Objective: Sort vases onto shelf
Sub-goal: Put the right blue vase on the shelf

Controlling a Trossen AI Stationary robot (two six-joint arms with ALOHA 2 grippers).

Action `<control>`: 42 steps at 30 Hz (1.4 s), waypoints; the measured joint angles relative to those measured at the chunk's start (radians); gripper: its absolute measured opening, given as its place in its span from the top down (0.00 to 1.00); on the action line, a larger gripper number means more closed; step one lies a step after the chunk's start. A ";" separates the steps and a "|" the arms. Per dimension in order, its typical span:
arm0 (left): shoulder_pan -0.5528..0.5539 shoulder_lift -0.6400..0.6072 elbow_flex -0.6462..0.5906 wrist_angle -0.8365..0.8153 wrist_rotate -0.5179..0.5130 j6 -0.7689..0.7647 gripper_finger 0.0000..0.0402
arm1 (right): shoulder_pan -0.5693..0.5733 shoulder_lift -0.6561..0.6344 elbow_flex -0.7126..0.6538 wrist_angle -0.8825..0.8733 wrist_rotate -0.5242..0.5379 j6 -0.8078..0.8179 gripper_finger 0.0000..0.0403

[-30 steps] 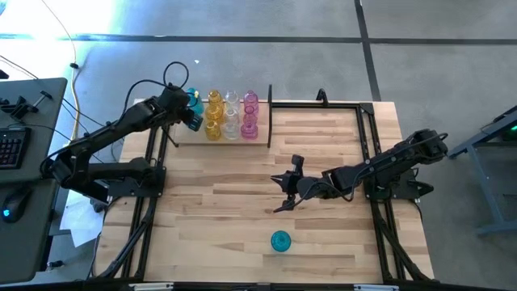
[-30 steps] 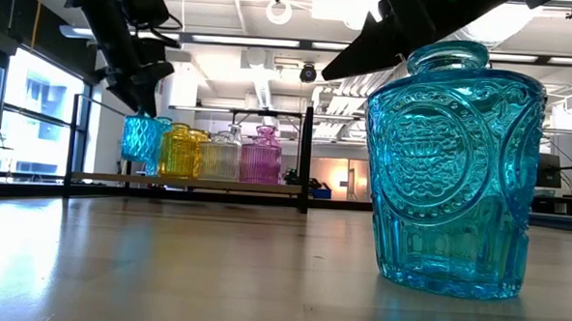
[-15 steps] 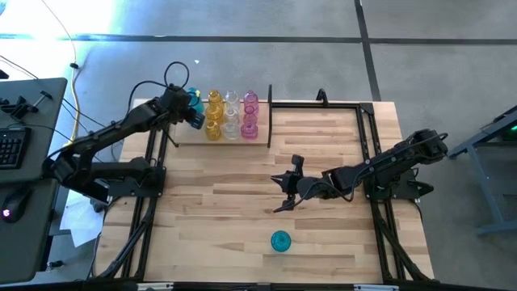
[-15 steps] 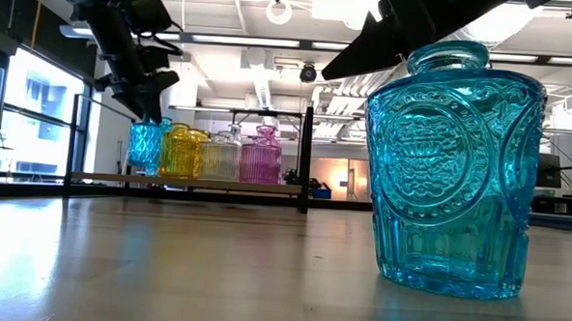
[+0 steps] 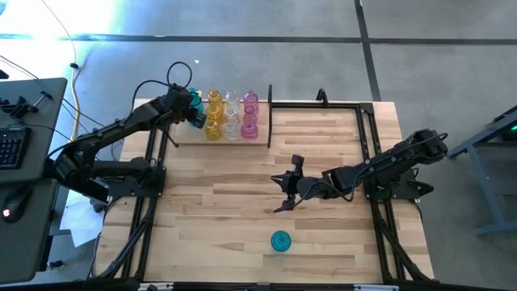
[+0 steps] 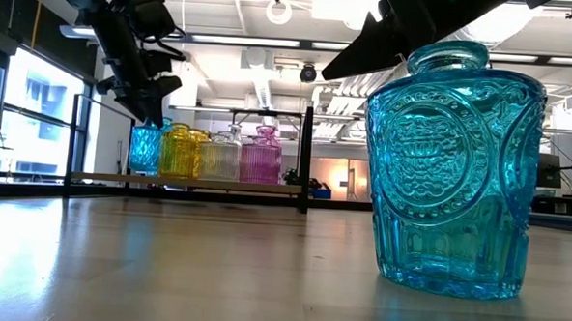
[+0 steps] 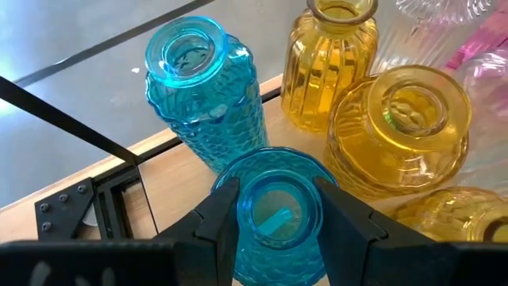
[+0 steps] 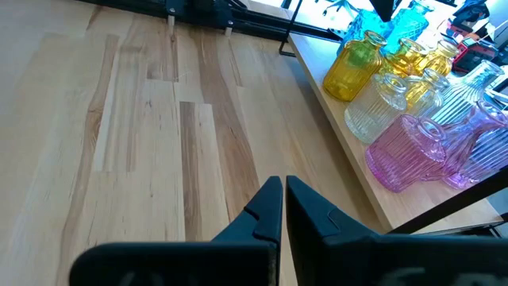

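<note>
**Left claw gripping a blue vase at the shelf's end**

1. Tabletop: light wood planks. It carries the shelf and one loose vase.
2. Shelf: stands at the tabletop's far edge. All positions below refer to it.
3. Vases on the shelf: pink, clear and amber stand in rows. A blue vase stands at the end beyond the amber ones.
4. Lone teal vase: upright on the tabletop, well apart from the shelf, toward the near edge.
5. My left claw: positioned over the shelf's blue end, pinching a second blue vase by its neck, just beside the first.
6. My right claw: pressed together, empty, over bare tabletop between the shelf and the lone teal vase.
</note>
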 joint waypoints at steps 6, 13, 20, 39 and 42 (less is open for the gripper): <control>0.000 0.000 0.000 -0.002 -0.012 0.000 0.70 | 0.000 0.000 0.000 0.000 0.000 0.003 1.00; 0.000 0.007 0.000 -0.001 -0.011 0.000 0.70 | 0.000 0.000 0.000 -0.001 0.000 0.000 1.00; 0.000 0.037 0.000 0.006 -0.013 0.000 0.70 | 0.000 0.000 0.000 -0.001 0.000 0.000 1.00; 0.000 0.052 0.001 0.021 -0.033 0.021 0.58 | 0.000 0.000 0.000 -0.003 0.000 0.000 1.00; 0.000 0.052 0.001 0.021 -0.032 0.027 0.56 | 0.000 0.000 0.000 -0.003 0.000 0.000 1.00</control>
